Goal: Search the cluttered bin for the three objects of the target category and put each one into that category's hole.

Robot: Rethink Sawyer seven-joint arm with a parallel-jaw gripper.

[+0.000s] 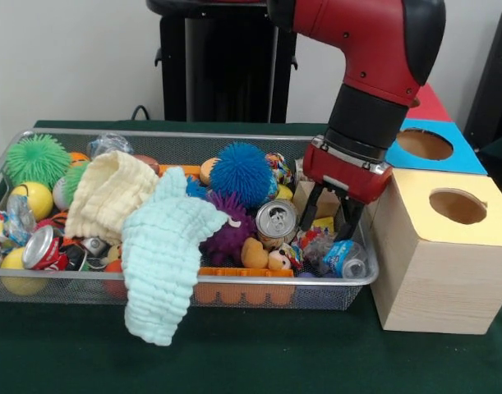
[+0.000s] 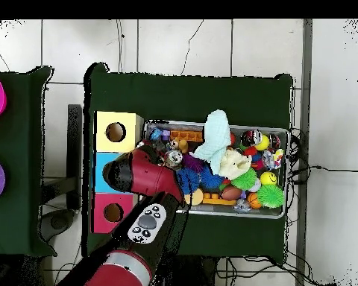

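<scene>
**Gripper down in the box-side end of the bin**

I see the gripper [image 1: 338, 215] lowered into the wire bin [image 1: 193, 139] at the end nearest the wooden boxes. Its two dark fingers [image 1: 347, 218] stand apart with a clear gap between them, nothing held. Just below the tips lies a crushed clear bottle with a blue label [image 1: 343, 256]. Beside the gripper, toward the bin's middle, a silver can [image 1: 276, 218] stands upright, top showing.

The target category I cannot tell from the views. Bin contents: a mint-green cloth [image 1: 167, 258] draped over the front rim and hanging outside, a cream cloth [image 1: 109, 195], a blue spiky ball [image 1: 242, 171], a purple spiky ball [image 1: 228, 230], a green spiky ball [image 1: 37, 158], a yellow ball [image 1: 34, 198], a red can [image 1: 43, 249] on its side.

The yellow-topped box [image 1: 435, 258] touches the bin's end; its round hole [image 1: 457, 206] is open. Behind it a blue-topped box [image 1: 435, 146], then a red-topped one [image 1: 429, 105].

In the overhead view the arm [image 2: 148, 176] covers that end of the bin.
</scene>
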